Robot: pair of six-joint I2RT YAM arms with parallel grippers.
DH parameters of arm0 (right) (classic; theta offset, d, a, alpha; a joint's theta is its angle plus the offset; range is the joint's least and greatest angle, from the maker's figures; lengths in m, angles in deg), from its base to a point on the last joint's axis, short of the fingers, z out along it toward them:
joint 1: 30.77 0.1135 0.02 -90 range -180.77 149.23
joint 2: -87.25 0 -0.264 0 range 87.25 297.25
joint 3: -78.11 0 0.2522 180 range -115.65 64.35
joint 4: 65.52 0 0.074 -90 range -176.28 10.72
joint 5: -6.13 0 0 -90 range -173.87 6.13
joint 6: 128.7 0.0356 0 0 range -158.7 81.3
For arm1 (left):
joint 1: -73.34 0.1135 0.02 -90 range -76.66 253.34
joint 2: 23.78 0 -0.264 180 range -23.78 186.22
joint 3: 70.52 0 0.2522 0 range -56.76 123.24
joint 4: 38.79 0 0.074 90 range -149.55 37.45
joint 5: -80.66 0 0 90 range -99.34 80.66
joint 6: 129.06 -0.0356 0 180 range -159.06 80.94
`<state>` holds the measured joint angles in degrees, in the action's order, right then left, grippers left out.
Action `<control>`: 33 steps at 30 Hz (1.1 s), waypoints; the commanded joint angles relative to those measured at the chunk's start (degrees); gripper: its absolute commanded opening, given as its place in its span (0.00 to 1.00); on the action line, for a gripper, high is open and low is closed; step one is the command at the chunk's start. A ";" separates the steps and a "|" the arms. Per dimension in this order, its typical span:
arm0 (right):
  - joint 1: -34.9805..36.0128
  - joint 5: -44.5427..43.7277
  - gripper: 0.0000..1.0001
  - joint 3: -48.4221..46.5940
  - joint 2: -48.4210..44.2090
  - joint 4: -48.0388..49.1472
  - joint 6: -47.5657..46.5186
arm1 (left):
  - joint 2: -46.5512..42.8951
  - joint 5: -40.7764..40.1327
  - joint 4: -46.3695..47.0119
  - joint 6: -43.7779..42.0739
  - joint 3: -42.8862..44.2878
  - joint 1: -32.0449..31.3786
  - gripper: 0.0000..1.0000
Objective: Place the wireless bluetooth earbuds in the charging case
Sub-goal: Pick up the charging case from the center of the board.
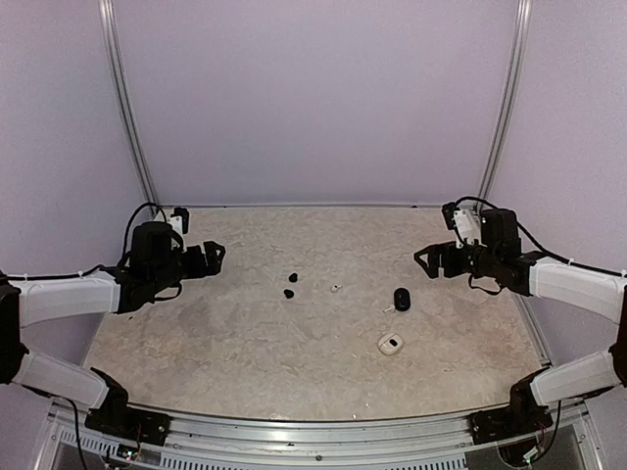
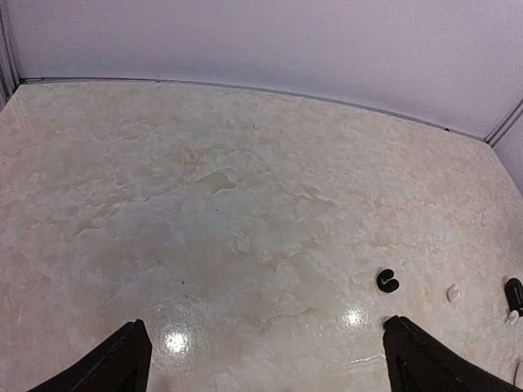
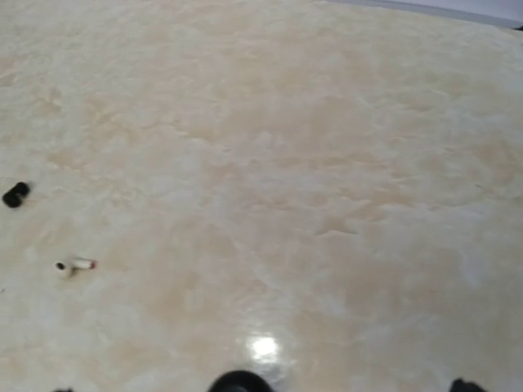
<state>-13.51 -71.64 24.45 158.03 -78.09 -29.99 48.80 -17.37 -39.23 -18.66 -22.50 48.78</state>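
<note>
- Two tiny black rounded earbuds (image 1: pixel 293 278) are lying close together, one just nearer than the other, on the mottled beige tabletop (image 1: pixel 225 333) near its middle, well apart from both arms.
- A small white stub with a red tip (image 3: pixel 73 265) is lying to the right of the buds, between them and a black oval pod (image 1: pixel 402 299).
- A white speck is sitting just beside the pod's near-left edge.
- A white oval piece with a dark spot (image 1: pixel 391 343) is resting nearer than the pod, apart from it.
- The left gripper (image 1: pixel 217 258) is hovering over the table's left side, fingers spread wide and holding nothing.
- The right gripper (image 1: pixel 422 262) is hanging over the right side, facing inward, fingers likewise parted and holding nothing.
</note>
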 commanded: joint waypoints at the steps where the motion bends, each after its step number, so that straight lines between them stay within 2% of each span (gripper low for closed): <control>1: 2.93 -0.32 0.99 -2.26 1.49 -0.29 2.72 | 0.80 0.43 2.23 2.50 2.63 -1.19 0.99; 14: 10.35 -5.39 0.90 -1.87 7.85 -2.46 6.47 | 2.79 1.42 4.09 3.37 3.84 -5.07 0.99; 19: 12.15 -5.76 0.83 -3.02 11.89 -1.80 7.44 | 3.68 1.19 4.35 3.08 3.96 -6.19 0.99; 25: 13.77 -10.87 0.71 -5.20 15.59 -4.45 7.70 | 3.46 0.03 4.40 3.00 3.72 -6.25 0.99; 33: 13.84 -13.45 0.63 -4.94 18.68 -4.91 8.17 | 5.17 -0.38 4.78 3.05 4.41 -6.21 0.99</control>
<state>-0.38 -83.14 20.60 175.10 -82.24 -22.49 52.67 -16.89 -36.19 -15.84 -19.94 42.90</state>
